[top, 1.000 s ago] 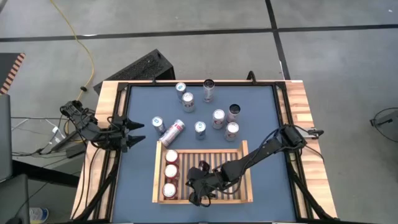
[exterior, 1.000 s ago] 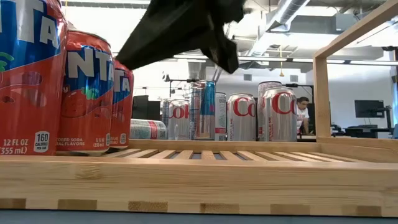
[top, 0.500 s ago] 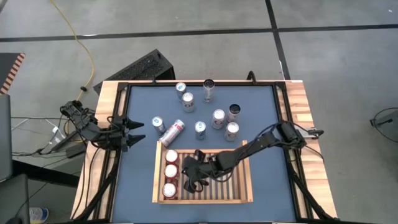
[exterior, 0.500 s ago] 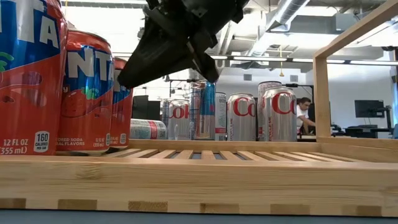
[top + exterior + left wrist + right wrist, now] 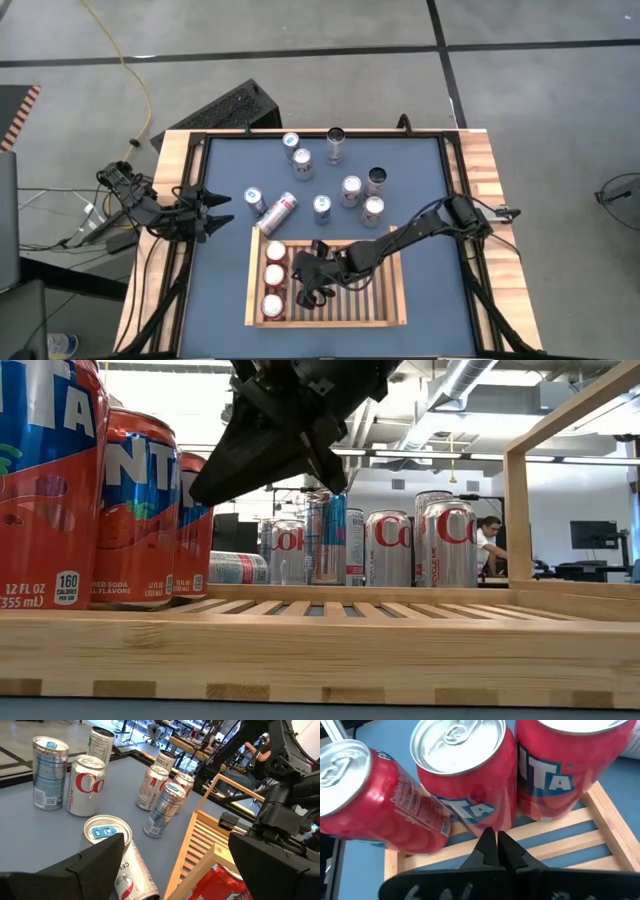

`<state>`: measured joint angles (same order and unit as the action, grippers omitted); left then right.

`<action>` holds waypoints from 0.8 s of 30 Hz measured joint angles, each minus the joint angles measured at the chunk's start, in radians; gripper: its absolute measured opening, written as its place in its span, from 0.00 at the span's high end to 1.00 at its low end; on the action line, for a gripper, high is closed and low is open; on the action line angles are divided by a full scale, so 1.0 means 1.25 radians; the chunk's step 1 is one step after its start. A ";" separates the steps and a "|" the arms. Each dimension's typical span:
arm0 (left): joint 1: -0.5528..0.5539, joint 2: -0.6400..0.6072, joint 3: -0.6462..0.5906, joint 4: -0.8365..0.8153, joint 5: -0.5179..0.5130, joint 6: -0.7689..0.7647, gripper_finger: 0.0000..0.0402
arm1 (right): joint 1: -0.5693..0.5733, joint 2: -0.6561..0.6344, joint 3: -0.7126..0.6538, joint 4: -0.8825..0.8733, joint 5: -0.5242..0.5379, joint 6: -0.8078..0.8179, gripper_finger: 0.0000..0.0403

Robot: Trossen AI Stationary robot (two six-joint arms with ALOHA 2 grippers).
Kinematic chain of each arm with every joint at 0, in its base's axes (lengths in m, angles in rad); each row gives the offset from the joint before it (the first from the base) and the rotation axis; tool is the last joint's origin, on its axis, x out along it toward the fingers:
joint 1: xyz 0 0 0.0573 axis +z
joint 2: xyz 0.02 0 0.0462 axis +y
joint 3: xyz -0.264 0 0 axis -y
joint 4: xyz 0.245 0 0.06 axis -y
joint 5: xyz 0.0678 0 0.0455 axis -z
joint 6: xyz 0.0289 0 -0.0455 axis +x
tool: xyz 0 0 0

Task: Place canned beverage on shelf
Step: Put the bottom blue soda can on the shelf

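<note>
Left gripper point(image 5: 216, 212): waited at table's left edge, fingers spread, holding nothing.
Loose cans point(image 5: 322, 206): stood beyond the shelf; 1 lay toppled point(image 5: 277, 213).
Shelf point(image 5: 396, 322): held 3 red cans point(image 5: 274, 277) along its left side.
Right gripper point(image 5: 303, 290): clenched, empty, just beside those cans.
Risk: a sideways swing could knock the row over.

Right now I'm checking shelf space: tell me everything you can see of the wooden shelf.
The shelf is a rectangular light-wood rack with a slatted bottom, low long sides and tall open frames at its short ends, lying on the blue tabletop. Three red cans stand in a row along one short end; the other slats are bare. The shut right gripper hovers over it beside those cans.
</note>
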<state>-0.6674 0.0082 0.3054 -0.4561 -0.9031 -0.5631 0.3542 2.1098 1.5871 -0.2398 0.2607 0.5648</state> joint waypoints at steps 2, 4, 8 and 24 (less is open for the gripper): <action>0.000 0.000 0.000 0.001 0.001 0.000 0.13 | 0.002 -0.011 0.007 -0.031 0.000 0.002 1.00; 0.000 0.000 0.000 0.002 0.001 0.000 0.13 | 0.003 -0.024 0.033 -0.096 0.005 0.002 1.00; 0.000 0.000 0.000 0.017 0.008 0.003 0.13 | -0.003 -0.048 0.112 -0.299 0.034 -0.021 1.00; 0.000 0.000 0.000 0.246 0.064 0.210 0.13 | -0.180 -0.308 0.298 -0.784 0.173 -0.329 1.00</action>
<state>-0.6674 0.0082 0.3058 -0.1482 -0.8230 -0.3004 0.1288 1.7254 1.9591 -1.2194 0.4776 0.1530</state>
